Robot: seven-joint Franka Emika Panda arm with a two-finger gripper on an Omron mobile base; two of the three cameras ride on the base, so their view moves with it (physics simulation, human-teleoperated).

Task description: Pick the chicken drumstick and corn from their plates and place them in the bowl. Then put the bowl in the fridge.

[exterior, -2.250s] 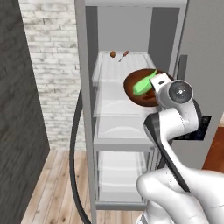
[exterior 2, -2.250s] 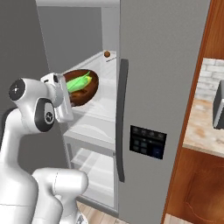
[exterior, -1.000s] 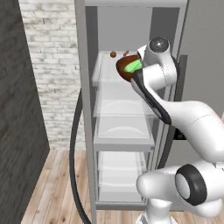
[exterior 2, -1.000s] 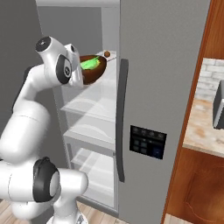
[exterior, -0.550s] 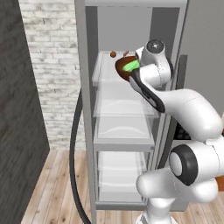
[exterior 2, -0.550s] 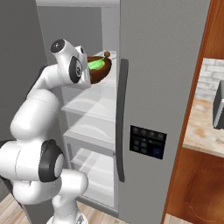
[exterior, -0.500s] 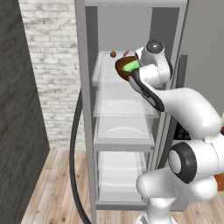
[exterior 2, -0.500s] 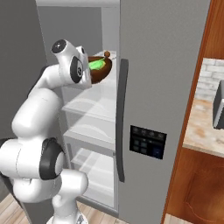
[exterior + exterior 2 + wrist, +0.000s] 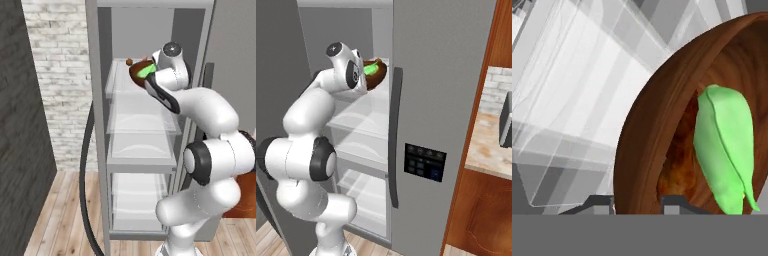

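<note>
The dark brown wooden bowl (image 9: 140,74) (image 9: 378,76) (image 9: 642,135) hangs tilted at the top shelf inside the open fridge (image 9: 145,145) (image 9: 441,75). The bright green corn (image 9: 146,71) (image 9: 372,67) (image 9: 724,145) lies in it. Beside the corn, low in the bowl, is the reddish-brown chicken drumstick (image 9: 679,172). My gripper (image 9: 637,202) (image 9: 150,82) is shut on the bowl's near rim, one fingertip on each side of the wall. Whether the bowl rests on the shelf I cannot tell. The plates are out of view.
White shelves (image 9: 142,120) fill the fridge below the bowl. A small brown object (image 9: 129,62) sits at the back of the top shelf. The shut right door with its dark dispenser panel (image 9: 425,162) stands close to my arm. A wooden counter (image 9: 483,145) lies to the right.
The arm has carried the bowl up from in front of the middle shelf to the top shelf and reached deeper in. Over the last half second it still moves.
</note>
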